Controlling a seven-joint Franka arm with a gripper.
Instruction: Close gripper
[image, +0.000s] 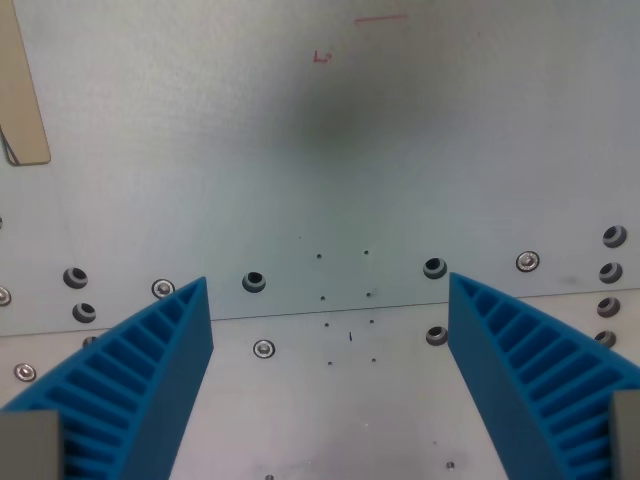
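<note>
My gripper (330, 290) looks straight down at a pale metal tabletop (330, 180). Its two blue ribbed fingers (140, 380) rise from the bottom corners of the wrist view, one on the left and one on the right, spread wide apart. The gripper is open and nothing lies between the fingers. A soft dark shadow falls on the tabletop above them.
A seam runs across the tabletop with bolt holes (254, 281) and screws (264, 348) along it. A beige strip (20, 90) lies at the wrist view's upper left edge. Faint red marks (322, 57) sit near the top.
</note>
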